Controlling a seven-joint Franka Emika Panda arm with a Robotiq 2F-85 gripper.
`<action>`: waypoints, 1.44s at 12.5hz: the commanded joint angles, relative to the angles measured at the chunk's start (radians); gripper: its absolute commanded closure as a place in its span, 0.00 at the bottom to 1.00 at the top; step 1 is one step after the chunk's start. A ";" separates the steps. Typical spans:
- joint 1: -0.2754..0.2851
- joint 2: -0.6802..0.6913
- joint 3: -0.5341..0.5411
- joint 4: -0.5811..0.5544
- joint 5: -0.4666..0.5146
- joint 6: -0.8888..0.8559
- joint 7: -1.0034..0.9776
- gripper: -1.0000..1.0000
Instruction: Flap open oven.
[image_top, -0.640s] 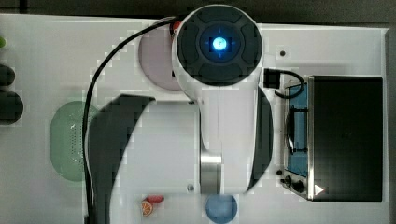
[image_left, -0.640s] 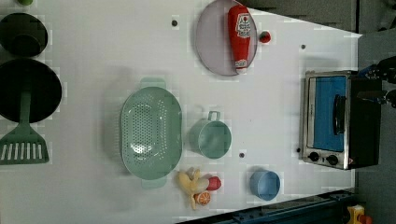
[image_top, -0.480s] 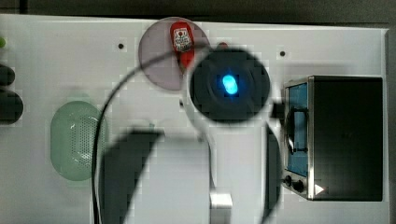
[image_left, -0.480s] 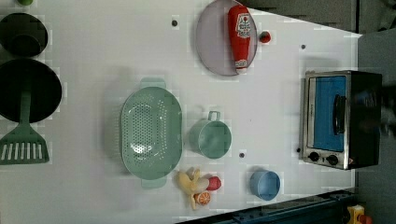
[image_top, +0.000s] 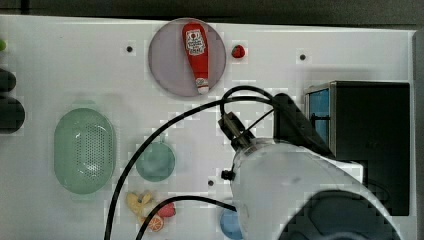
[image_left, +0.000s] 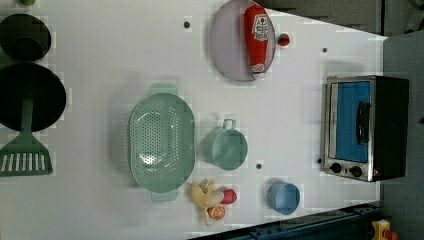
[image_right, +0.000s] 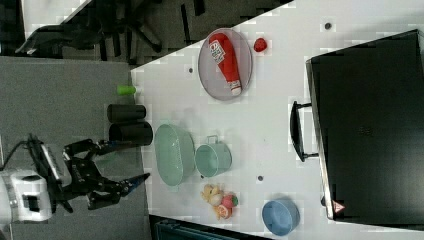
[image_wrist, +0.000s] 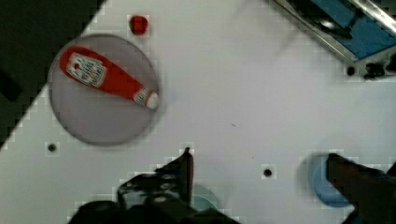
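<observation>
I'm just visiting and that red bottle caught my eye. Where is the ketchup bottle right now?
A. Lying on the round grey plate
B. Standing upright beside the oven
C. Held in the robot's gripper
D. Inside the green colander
A: the ketchup bottle lies flat on the round grey plate, well apart from the green colander and the oven, and the open gripper holds nothing.

White table (image_left: 100, 60) w/ small dark holes is taking up most of the scene, lit evenly. Grey floor (image_right: 65, 90) is showing beside it in the right view, w/ dark chair legs (image_right: 145, 25) standing near the table's far corner. Dark strip (image_top: 200, 6) is running along the table edge in the top view
</observation>
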 joint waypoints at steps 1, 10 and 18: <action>-0.010 0.049 0.011 -0.020 0.000 -0.021 -0.030 0.18; -0.033 0.062 -0.054 -0.063 -0.001 -0.015 -0.166 0.83; -0.076 0.175 -0.265 -0.139 -0.002 0.223 -1.061 0.83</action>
